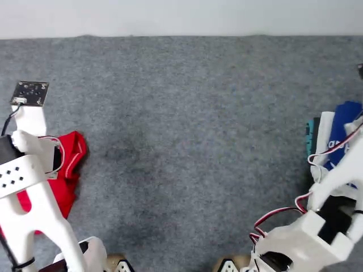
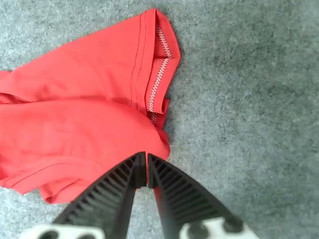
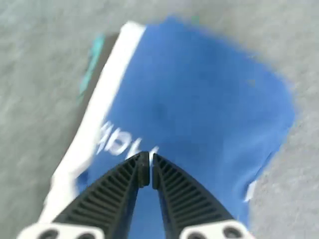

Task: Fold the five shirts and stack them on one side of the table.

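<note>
Surface: grey felt table [image 1: 187, 113].
Red shirt [image 2: 75, 114]: crumpled, 9 o'clock.
Left gripper [image 2: 147, 160]: jaws together over it.
Blue shirt [image 3: 199, 99]: stacked, 3 o'clock; right gripper [image 3: 146, 162] closed above.
Advice: open left, pinch hem, drag centreward.

This looks like a robotics lab or test bench: a surface [image 1: 187, 113] of plain grey felt runs up to a bare white wall [image 1: 181, 17]. A white plastic left arm [image 1: 39, 209] at lower left and a right arm [image 1: 300, 238] at lower right carry exposed wires [image 1: 276, 212]. A bare circuit board [image 1: 30, 93] sits at upper left.
</note>
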Tool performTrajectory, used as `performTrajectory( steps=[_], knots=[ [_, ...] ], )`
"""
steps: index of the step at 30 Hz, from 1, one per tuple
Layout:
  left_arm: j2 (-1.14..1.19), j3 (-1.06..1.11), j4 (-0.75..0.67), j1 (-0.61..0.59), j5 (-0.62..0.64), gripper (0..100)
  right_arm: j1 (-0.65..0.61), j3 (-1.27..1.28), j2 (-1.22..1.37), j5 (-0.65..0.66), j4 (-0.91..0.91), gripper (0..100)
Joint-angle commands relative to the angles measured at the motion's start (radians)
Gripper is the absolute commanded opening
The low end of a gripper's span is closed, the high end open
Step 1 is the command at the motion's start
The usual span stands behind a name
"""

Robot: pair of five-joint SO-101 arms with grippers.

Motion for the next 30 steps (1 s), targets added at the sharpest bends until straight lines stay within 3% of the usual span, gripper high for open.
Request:
performTrajectory(
  steps=[1, 9, 16, 21, 25, 30],
  knots=[
    [-0.031, -0.007, 0.017, 0.003, -0.005, 2, -0.008, -0.006, 0.025, 0.003, -0.068, 0.9],
    [-0.031, -0.007, 0.020, 0.003, -0.006, 2, -0.025, -0.006, 0.041, 0.003, 0.217, 0.9],
    [-0.021, -0.001, 0.020, 0.003, -0.018, 2, -0.082, -0.008, 0.022, 0.003, 0.608, 0.9],
    [-0.020, 0.081, 0.012, -0.008, -0.164, 8, -0.104, 0.084, -0.073, -0.100, 0.616, 0.9],
    [-0.018, 0.170, -0.049, -0.117, -0.264, 17, -0.130, 0.236, -0.186, -0.147, 0.616, 0.9],
    [-0.018, 0.303, -0.118, -0.161, -0.450, 19, -0.133, 0.433, -0.341, -0.189, 0.616, 0.9]
  ],
)
